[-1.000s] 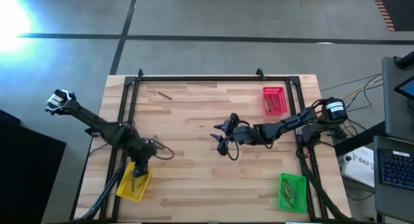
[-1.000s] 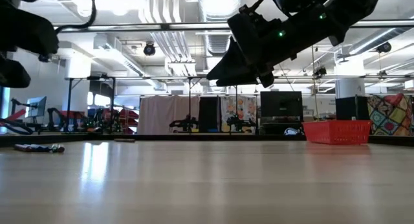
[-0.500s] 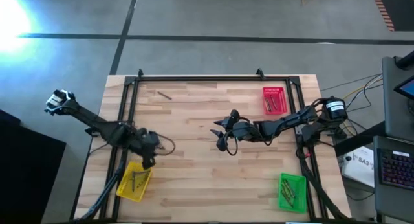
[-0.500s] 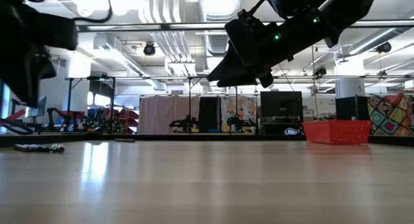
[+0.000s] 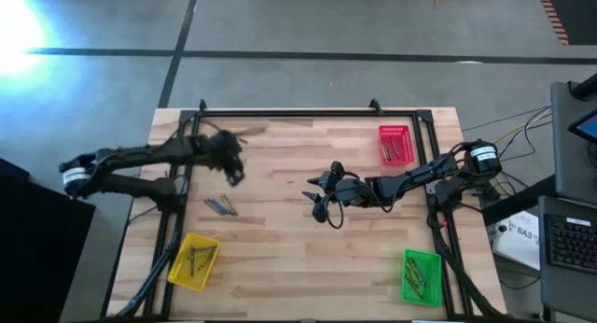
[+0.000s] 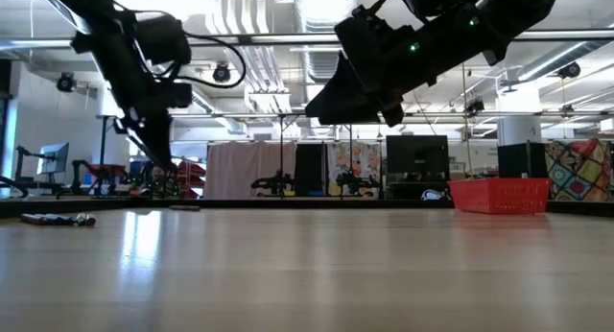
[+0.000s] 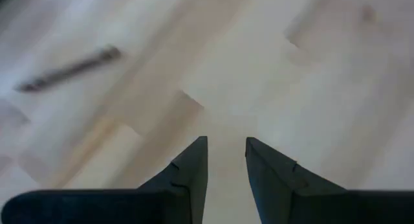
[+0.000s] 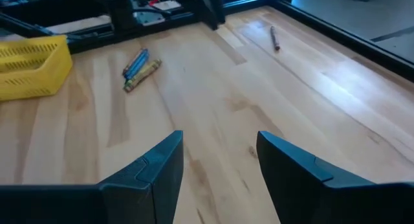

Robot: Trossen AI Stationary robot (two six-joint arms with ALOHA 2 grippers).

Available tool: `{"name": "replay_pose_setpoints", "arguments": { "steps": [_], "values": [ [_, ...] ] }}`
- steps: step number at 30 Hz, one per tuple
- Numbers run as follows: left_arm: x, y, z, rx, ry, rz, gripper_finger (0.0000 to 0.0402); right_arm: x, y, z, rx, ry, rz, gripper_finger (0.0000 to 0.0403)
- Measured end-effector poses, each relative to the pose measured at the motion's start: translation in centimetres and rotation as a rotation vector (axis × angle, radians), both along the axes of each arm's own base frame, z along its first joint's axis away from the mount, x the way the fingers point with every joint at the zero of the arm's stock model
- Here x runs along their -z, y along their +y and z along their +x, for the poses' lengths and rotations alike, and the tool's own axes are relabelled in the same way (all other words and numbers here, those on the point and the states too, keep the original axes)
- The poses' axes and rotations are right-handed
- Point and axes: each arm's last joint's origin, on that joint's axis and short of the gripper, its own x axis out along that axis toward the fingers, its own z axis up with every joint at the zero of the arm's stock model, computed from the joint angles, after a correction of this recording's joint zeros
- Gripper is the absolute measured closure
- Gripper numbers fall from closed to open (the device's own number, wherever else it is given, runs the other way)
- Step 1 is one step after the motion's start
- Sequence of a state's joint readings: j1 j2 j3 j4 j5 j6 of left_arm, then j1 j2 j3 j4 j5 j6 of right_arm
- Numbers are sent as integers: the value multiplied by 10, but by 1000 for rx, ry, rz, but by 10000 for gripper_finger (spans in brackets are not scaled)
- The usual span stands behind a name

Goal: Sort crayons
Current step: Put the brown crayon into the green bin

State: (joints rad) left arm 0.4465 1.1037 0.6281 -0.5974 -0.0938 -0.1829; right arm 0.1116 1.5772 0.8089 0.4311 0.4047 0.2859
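The wooden table point(image 5: 280, 258) carries three trays, and the red tray point(image 5: 395, 144) at its far right serves as the landmark here. The right gripper point(image 5: 317, 203) hangs over the middle of the table, well to the left of the red tray and a little nearer the front; its fingers point(image 8: 152, 169) are partly open with nothing between them. The left gripper point(image 5: 231, 174) hovers far to the left of the red tray, near the table's far left part, and its fingers point(image 7: 194, 162) stand slightly parted over bare wood, empty.

A small bunch of loose crayons point(image 5: 221, 205), blue and olive, lies on the wood well left of the red tray, just in front of the left gripper. One single dark crayon point(image 8: 274, 37) lies alone near the far edge, far left of the red tray. More crayons rest inside the red tray itself. The yellow tray point(image 5: 193, 261) sits at the front left corner and the green tray point(image 5: 421, 276) straight in front of the red one, both holding crayons. A black frame point(image 5: 280, 113) runs along the table's edges.
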Motion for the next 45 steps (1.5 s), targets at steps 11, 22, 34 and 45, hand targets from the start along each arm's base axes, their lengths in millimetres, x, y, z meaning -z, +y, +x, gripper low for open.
{"name": "replay_pose_setpoints", "arguments": {
  "steps": [11, 22, 34, 45],
  "values": [
    [22, 62, 8, -71, 43, 137, 286, 3, -1, -1, -8, 47, -42, 216],
    [41, 101, 50, 198, 397, 173, 247, 7, -5, -3, -8, 107, -66, 216],
    [60, 130, 61, 238, 635, 198, 274, 17, -7, -9, 18, 211, -49, 216],
    [67, 152, 43, 273, 525, 68, 277, 19, -7, -11, 30, 218, -12, 216]
  ]
}}
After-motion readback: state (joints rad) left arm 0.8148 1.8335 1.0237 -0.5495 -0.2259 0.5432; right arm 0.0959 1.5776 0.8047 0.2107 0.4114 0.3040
